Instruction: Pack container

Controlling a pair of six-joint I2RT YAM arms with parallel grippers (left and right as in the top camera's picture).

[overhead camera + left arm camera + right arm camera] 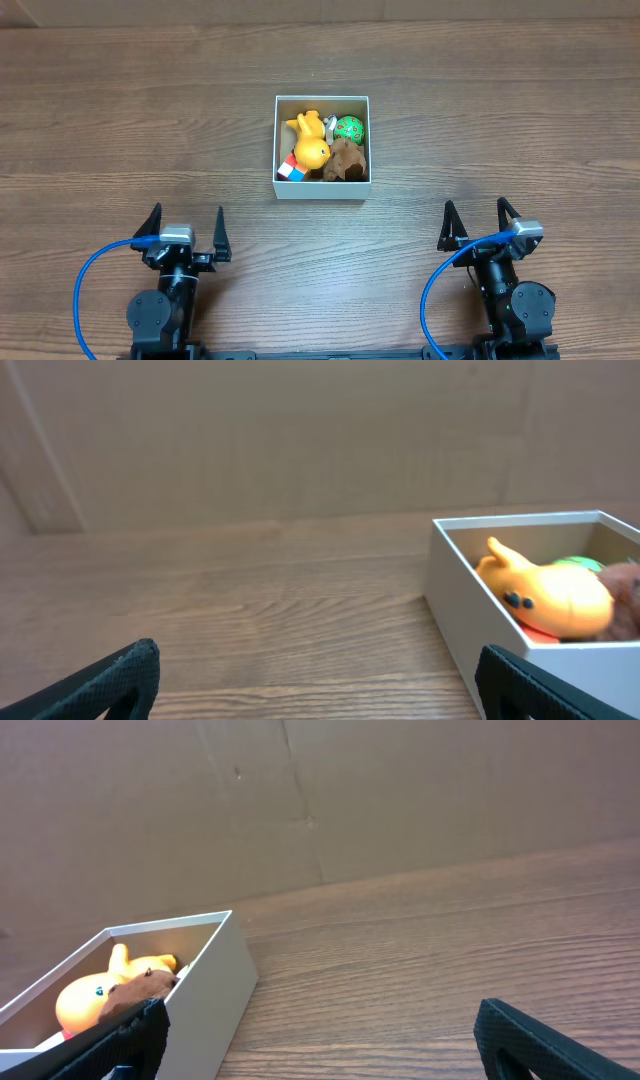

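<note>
The container (322, 190) sits on the surface (120, 100), out ahead of both arms and roughly midway between them. Inside it I see a yellow toy (311, 150), a green ball (349, 129), a brown toy (346, 162) and a striped block (291, 171), crowded together. I find nothing loose on the surface around the container, so I judge the packing done or close to it.

The danger from here is a careless reach. The container's walls look thin and light, so a jaw tip catching the rim could shove or tip the container and spill the toys. The yellow toy looks to lie uppermost, and a low pass over the container could drag it out.

The left arm (172, 262) is folded low, well short of the container, its jaws spread wide with nothing between them. The right arm (500, 265) mirrors it on the container's other side, jaws likewise parted and holding nothing.
</note>
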